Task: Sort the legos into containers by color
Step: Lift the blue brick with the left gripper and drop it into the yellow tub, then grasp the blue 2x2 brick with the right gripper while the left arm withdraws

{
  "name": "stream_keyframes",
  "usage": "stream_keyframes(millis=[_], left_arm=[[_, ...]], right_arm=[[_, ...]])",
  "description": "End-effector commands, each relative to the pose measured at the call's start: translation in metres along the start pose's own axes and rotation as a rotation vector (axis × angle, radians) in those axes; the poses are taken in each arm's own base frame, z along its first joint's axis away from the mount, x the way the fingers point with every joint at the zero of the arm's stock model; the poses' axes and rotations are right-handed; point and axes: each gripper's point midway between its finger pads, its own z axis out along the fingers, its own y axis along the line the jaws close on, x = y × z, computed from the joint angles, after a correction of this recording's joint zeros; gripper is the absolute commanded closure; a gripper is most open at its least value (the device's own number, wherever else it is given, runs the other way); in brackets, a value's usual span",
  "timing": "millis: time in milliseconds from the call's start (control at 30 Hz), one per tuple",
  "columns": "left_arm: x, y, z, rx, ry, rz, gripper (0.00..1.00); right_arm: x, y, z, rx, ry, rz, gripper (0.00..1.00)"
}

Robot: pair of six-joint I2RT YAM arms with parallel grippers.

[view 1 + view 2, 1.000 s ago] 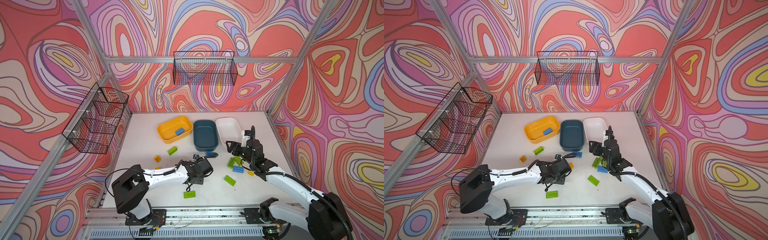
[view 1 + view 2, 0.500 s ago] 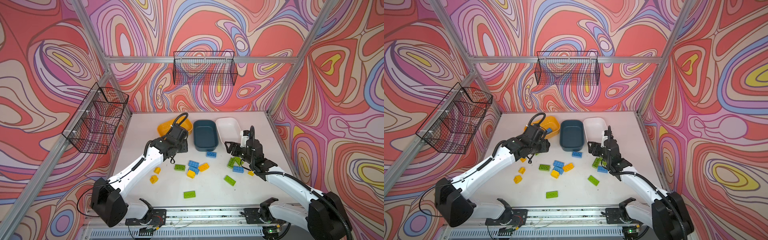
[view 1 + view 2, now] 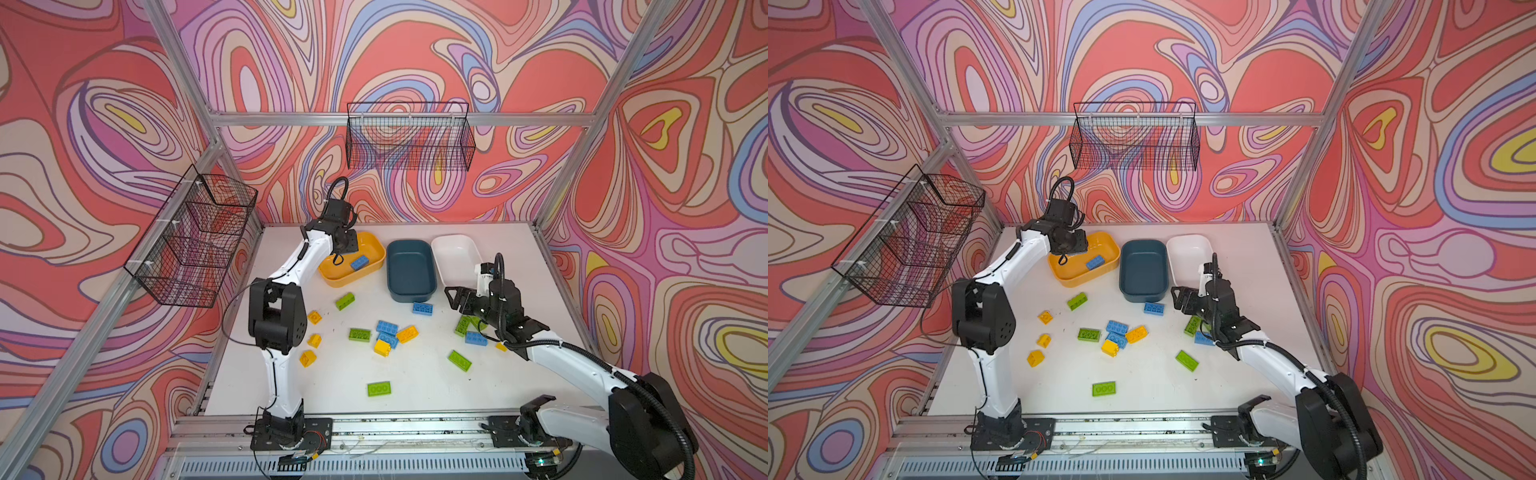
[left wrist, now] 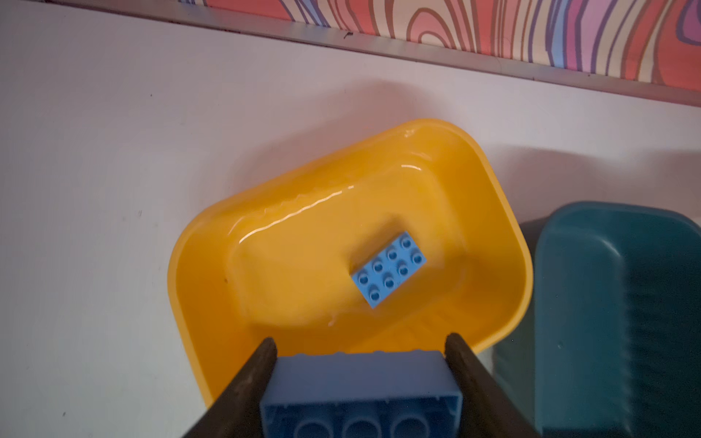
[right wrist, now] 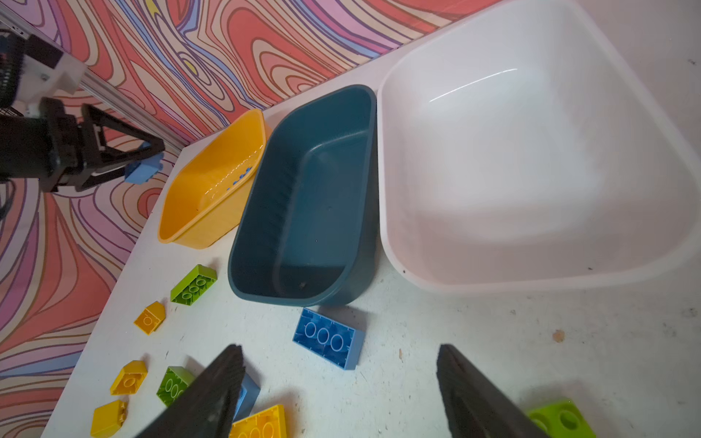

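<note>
Left wrist: left end effector (image 4: 361,341) clamps blue brick (image 4: 360,379) over yellow tub (image 4: 197,265), second brick (image 4: 389,269) inside; right end effector (image 5: 339,347) spread, empty; other legos (image 3: 386,338) loose.

Yellow tub (image 3: 334,279), teal tub (image 3: 411,297), white tub (image 3: 454,249) abreast. Blue brick (image 4: 389,269) studs-up in yellow; second blue brick (image 4: 360,383) held above.

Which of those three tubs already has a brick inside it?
The yellow tub: one blue brick lies on its floor, studs up. The dark teal tub beside it and the white tub hold no bricks.
</note>
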Motion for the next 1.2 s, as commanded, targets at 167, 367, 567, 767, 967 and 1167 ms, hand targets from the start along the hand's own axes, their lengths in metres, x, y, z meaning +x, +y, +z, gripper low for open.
stream_keyframes(millis=[167,367,567,767,967,1167], left_arm=[[-0.015,0.005,0.026,0.005,0.060,0.022,0.53],[-0.011,-0.005,0.020,0.076,0.059,-0.016,0.50],[-0.012,-0.006,0.002,0.098,0.029,-0.015,0.18],[-0.018,-0.009,-0.049,0.153,-0.043,-0.028,0.04],[-0.009,-0.004,-0.127,0.223,-0.150,-0.061,0.04],[0.031,0.009,-0.194,0.311,-0.261,-0.116,0.05]], right_arm=[[-0.008,0.004,-0.008,-0.016,-0.043,-0.021,0.16],[-0.006,0.004,-0.005,-0.022,-0.028,-0.017,0.16],[-0.007,0.011,-0.009,-0.046,-0.022,-0.040,0.13],[-0.004,0.027,-0.011,-0.076,0.019,-0.069,0.14],[0.018,0.068,0.000,-0.102,0.142,-0.206,0.17],[0.046,0.104,0.019,-0.126,0.308,-0.381,0.22]])
